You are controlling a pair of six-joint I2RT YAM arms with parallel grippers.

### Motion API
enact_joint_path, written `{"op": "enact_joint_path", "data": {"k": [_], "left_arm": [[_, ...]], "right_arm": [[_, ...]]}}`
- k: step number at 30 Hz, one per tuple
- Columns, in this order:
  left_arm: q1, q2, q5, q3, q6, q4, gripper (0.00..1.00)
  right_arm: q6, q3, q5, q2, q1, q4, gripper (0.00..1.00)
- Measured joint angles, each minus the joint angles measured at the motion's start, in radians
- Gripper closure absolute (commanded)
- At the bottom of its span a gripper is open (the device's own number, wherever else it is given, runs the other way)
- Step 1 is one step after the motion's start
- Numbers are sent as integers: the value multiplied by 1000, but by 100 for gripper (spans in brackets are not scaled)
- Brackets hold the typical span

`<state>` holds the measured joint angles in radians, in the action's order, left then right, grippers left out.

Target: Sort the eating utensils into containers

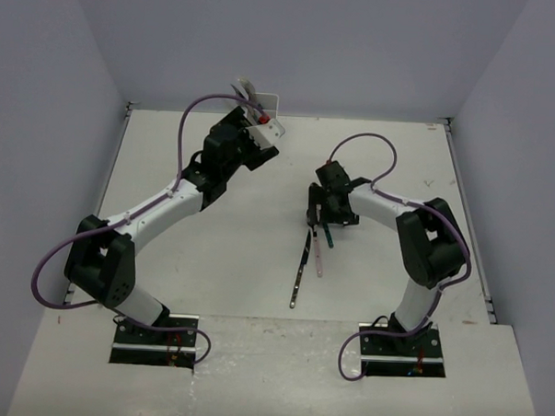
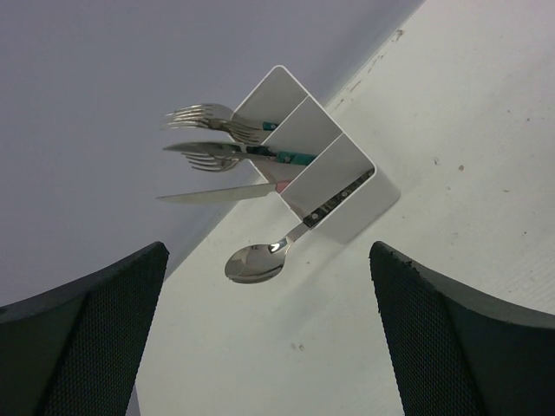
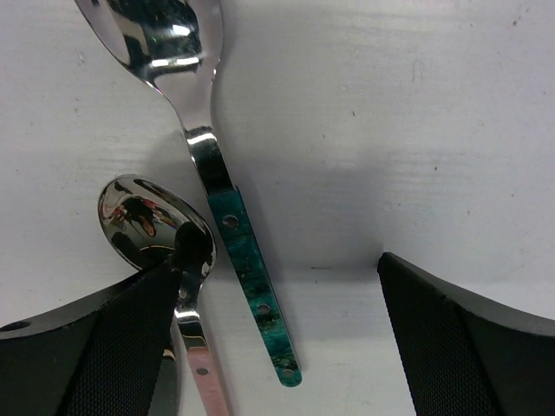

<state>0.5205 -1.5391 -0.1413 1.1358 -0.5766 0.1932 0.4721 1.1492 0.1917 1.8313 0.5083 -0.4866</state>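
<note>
The white compartment holder (image 2: 345, 178) stands at the far wall, also in the top view (image 1: 266, 104). It holds forks (image 2: 206, 118), a knife (image 2: 217, 195) and a black-handled spoon (image 2: 257, 261). My left gripper (image 2: 269, 338) is open and empty just short of it (image 1: 262, 141). My right gripper (image 3: 276, 290) is open, low over the table (image 1: 322, 210). A teal-handled spoon (image 3: 243, 251) lies between its fingers. A pink-handled spoon (image 3: 152, 217) lies partly under its left finger (image 3: 104, 338).
In the top view three utensils lie together mid-table: a teal one (image 1: 328, 234), a pink one (image 1: 319, 256) and a dark-handled one (image 1: 301, 269). The grey walls close off the table's back and sides.
</note>
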Motion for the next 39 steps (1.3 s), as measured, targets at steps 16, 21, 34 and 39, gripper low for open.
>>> {"op": "enact_joint_path", "data": {"k": [16, 21, 34, 39], "left_arm": [[0, 0, 41, -22, 6, -8, 0], [0, 0, 45, -24, 9, -8, 0], [-14, 0, 50, -39, 16, -24, 0], [-18, 0, 39, -39, 17, -26, 0]], "right_arm": [[-11, -160, -50, -174, -8, 38, 1], [28, -165, -29, -219, -26, -2, 1], [88, -77, 24, -79, -3, -130, 1], [72, 1, 24, -16, 6, -140, 56]]}}
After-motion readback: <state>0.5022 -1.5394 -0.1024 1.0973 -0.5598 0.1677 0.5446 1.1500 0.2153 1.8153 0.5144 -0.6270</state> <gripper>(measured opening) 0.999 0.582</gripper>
